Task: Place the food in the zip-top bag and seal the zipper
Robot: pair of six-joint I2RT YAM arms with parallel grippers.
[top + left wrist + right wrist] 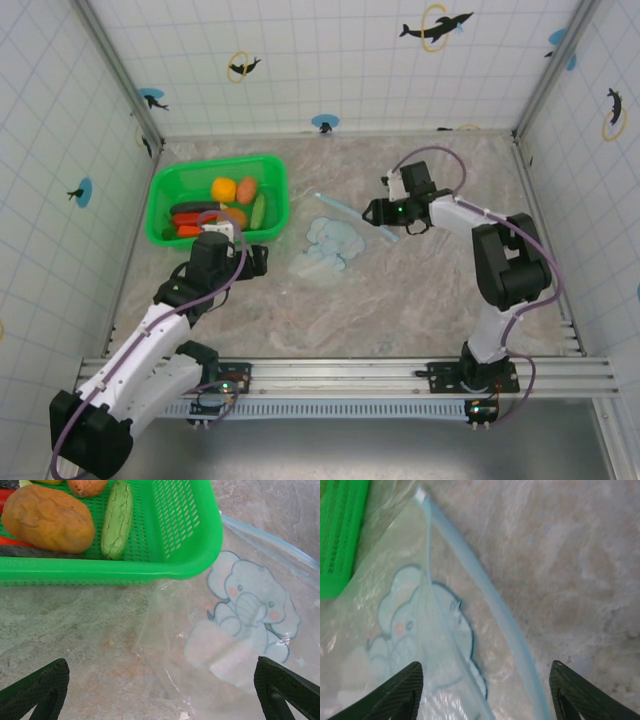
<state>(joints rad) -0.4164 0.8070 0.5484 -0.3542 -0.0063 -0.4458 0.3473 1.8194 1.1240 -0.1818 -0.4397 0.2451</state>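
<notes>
Hand at right (486, 663) low over zip-top bag (415, 625) (fingers apart)

A lab test cell: grid-patterned walls (330, 70) with dolphin stickers (436, 27), aluminium rail (350, 372), marbled tabletop (400, 300).

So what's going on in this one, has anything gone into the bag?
Nothing yet. The food all lies in the green basket, and the zip-top bag lies flat on the table beside it, with nothing visible inside. The left pincer hovers open by the basket's near rim, holding nothing. The right pincer hovers open over the bag at its zipper, also holding nothing.
</notes>
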